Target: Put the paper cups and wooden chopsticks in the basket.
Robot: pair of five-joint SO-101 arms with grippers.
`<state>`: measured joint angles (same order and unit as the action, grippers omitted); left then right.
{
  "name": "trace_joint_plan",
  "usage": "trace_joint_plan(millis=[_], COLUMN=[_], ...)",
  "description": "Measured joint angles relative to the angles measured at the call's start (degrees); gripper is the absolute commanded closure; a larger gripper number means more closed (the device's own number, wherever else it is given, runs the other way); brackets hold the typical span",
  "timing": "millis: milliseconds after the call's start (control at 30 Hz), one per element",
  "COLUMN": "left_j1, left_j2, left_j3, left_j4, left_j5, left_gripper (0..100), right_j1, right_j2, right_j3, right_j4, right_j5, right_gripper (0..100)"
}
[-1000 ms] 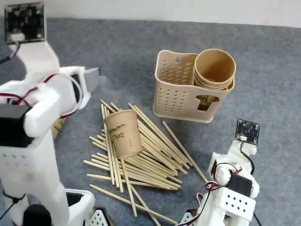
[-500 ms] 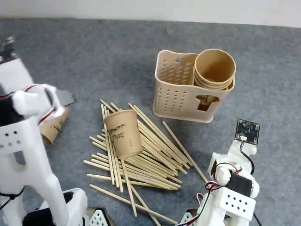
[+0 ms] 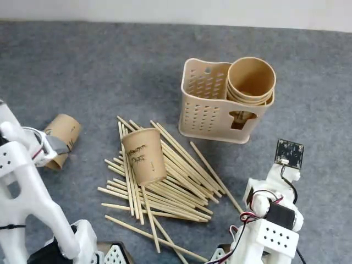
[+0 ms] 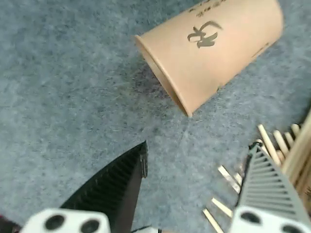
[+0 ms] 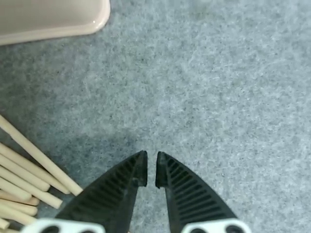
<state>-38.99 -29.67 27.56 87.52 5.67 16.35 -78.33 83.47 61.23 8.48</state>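
Observation:
A paper cup (image 3: 61,137) lies on its side at the left of the grey mat; the left wrist view shows that paper cup (image 4: 214,46) a short way beyond my open, empty left gripper (image 4: 198,150). In the high view the left gripper (image 3: 52,147) is right at this cup. A second cup (image 3: 144,155) rests on a pile of wooden chopsticks (image 3: 165,181) in the middle. The beige basket (image 3: 206,107) at the back holds stacked cups (image 3: 251,80). My right gripper (image 5: 150,170) is shut over bare mat, beside chopstick ends (image 5: 24,179) and the basket's corner (image 5: 53,17).
The right arm (image 3: 269,220) stands at the front right, the left arm's white body (image 3: 27,192) at the front left. Open grey mat lies behind the lying cup and to the right of the basket.
The left arm has swung back and down toward the front left, uncovering the lying cup. The right arm has kept still.

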Motion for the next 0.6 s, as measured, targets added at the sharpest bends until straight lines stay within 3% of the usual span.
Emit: trace_joint_plan(millis=[600], left_j1=[5.71], left_j2=[0.09], left_j3=[21.54], left_j4=[-31.82], left_j5=[-4.57], left_gripper=[70], right_j1=[0.00], right_j2=[0.00], right_j3=[0.00], right_j4=[0.00], right_j5=[0.00], right_gripper=[95.2])
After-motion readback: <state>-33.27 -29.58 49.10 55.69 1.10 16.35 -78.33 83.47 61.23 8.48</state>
